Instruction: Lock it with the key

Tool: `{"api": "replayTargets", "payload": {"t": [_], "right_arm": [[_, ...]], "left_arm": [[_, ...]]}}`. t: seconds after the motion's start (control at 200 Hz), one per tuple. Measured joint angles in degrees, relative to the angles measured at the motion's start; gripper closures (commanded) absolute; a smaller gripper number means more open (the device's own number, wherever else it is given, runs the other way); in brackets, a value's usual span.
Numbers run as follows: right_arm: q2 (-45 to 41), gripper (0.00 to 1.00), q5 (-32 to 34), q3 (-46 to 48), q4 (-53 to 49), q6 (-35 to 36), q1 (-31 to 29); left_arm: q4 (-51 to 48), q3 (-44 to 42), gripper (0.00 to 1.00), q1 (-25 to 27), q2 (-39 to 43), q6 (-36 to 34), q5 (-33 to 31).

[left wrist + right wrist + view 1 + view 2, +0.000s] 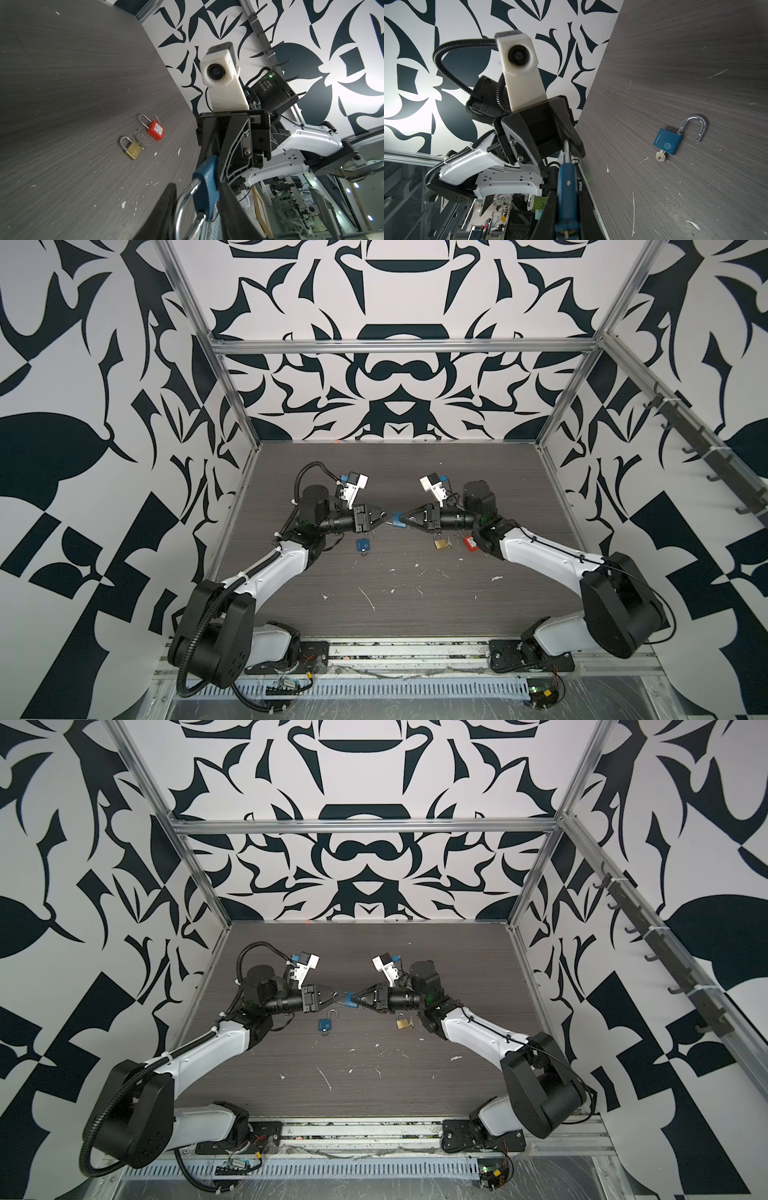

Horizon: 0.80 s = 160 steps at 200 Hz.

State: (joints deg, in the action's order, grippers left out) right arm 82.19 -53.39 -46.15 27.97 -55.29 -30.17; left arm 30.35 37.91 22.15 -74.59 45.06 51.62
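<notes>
Above the middle of the bench point(415, 580) the two arms are meeting tip to tip. The right hand point(406, 523) is gripping the blue padlock point(400, 521) by its body, clear of the surface, with its fingers point(550, 207) pressing tight against the lock's two flat faces. The lock's shackle point(182, 199) is pointing left, toward the other arm.

The left hand point(386, 517) is straddling that shackle with its jaws partly apart. In the right wrist view one finger point(574, 143) is touching the steel, while the other is standing off with a gap showing. A small metal stub is showing at the body's keyhole end in that view, and whether it is the key I cannot tell.

Three more locks are lying on the bench nearer than the hands:
- A second blue padlock point(363, 544) is lying just left of centre, its shackle swung open and a key point(660, 156) sticking out of its base.
- A brass padlock point(441, 542) is lying right of centre.
- A red padlock point(470, 542) is lying just beside the brass one on the right, partly under the right arm.
</notes>
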Motion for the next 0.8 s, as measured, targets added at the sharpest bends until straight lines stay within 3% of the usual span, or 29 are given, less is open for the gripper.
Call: {"api": "replayTargets", "payload": {"t": [0.47,0.8], "right_arm": [[-0.52,1.0,-1.49,0.0,0.57,1.27,0.15],[-1.31,1.0,-2.03,0.04,0.48,1.55,0.57]], "left_arm": [[-2.1,-0.22,0.79,0.0,2.64,0.02,-1.6],[-2.29,-0.33,1.0,0.0,3.45,0.55,-1.62]]}}
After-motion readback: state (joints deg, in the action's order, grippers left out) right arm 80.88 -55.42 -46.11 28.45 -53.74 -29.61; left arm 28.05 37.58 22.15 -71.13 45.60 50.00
